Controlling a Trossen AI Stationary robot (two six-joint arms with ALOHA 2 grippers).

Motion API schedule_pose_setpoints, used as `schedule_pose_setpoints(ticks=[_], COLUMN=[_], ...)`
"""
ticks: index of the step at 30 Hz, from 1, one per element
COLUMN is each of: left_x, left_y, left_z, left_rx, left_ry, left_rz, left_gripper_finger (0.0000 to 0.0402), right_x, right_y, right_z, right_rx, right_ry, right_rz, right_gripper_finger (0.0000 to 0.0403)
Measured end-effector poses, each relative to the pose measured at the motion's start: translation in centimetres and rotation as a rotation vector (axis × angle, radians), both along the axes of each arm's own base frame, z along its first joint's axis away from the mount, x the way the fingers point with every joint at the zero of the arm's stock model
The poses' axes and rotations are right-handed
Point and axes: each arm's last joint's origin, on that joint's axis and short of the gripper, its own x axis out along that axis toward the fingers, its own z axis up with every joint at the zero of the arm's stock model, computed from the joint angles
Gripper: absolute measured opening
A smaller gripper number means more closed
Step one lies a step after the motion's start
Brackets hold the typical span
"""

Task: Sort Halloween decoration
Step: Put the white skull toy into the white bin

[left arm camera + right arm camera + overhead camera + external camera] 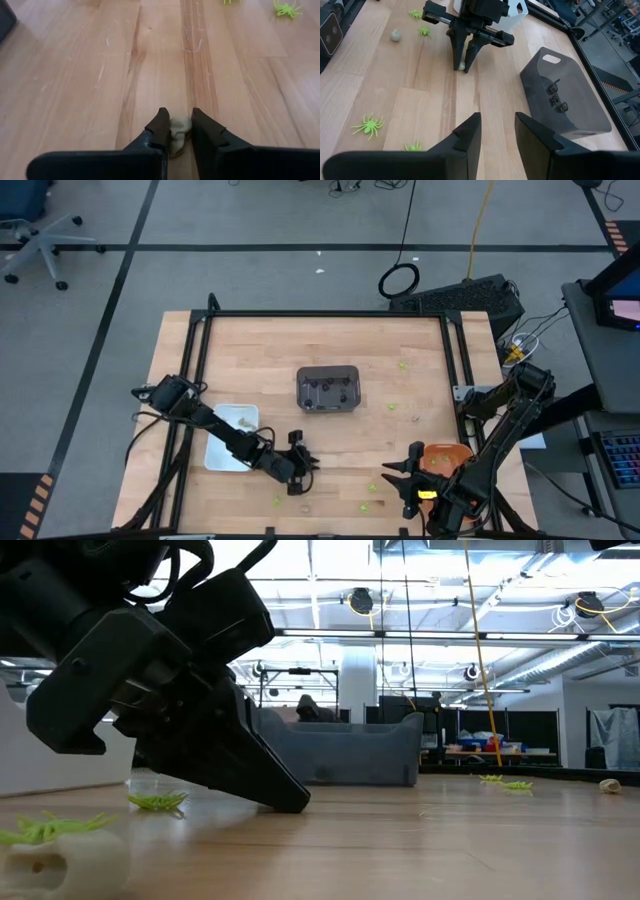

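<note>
A pale tan trinket (179,131) of the Halloween decoration lies on the wooden table near its front, between the fingertips of my left gripper (180,122), which is shut on it and slants down to the table (308,470). My right gripper (496,117) hovers open above the table's front right (400,477), with nothing between its fingers. Lime-green spiders (368,125) and another tan trinket (395,35) lie loose on the wood. Dark trinkets (555,95) sit inside the dark grey tray (328,388). My left gripper pinches the pale tan trinket by its two sides (175,125) between the two fingertips (161,125). The fingers slant down from the table's left. The trinket rests on the table (462,65).
A white tray (232,435) stands at the front left behind my left arm, and an orange tray (445,455) at the front right by my right arm. More green spiders (404,365) lie near the right edge. A black frame (320,313) rims the table.
</note>
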Motion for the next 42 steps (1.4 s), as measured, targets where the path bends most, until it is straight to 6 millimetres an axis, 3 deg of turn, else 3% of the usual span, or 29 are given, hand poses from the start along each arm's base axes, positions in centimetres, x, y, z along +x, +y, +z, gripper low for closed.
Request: schedule_pose_setpoints(ticks=[6, 12, 17, 25, 32, 42], left_x=[-0.2, -0.3, -1.5, -3.5, -4.9, -5.7], left_y=[0.0, -0.1, -0.1, -0.6, -0.7, -1.2], left_z=[1.5, 4.7, 7.5, 11.4, 13.5, 13.9], left_rx=[-0.016, -0.038, -0.032, 0.126, 0.383, 0.931], left_ry=[-0.017, -0.084, -0.079, -0.099, -0.121, -0.148], left_rz=[-0.026, -0.075, -0.098, -0.195, -0.338, -0.681], left_gripper_finger=[0.0052, 0.0053, 0.0054, 0.0054, 0.0054, 0.0054], right_x=[0.0, 0.0, 0.0, 0.0, 0.1, 0.4], right_y=[0.0, 0.0, 0.0, 0.0, -0.1, -0.2], right_z=[0.0, 0.0, 0.0, 0.0, 0.0, -0.3], right_rx=[0.000, 0.001, 0.001, 0.000, -0.002, -0.011], right_ry=[0.000, 0.000, 0.000, 0.000, 0.000, 0.006], right_rz=[0.000, 0.000, -0.001, 0.000, -0.005, -0.012], right_gripper_finger=[0.0105, 0.0105, 0.0105, 0.0105, 0.0105, 0.0105])
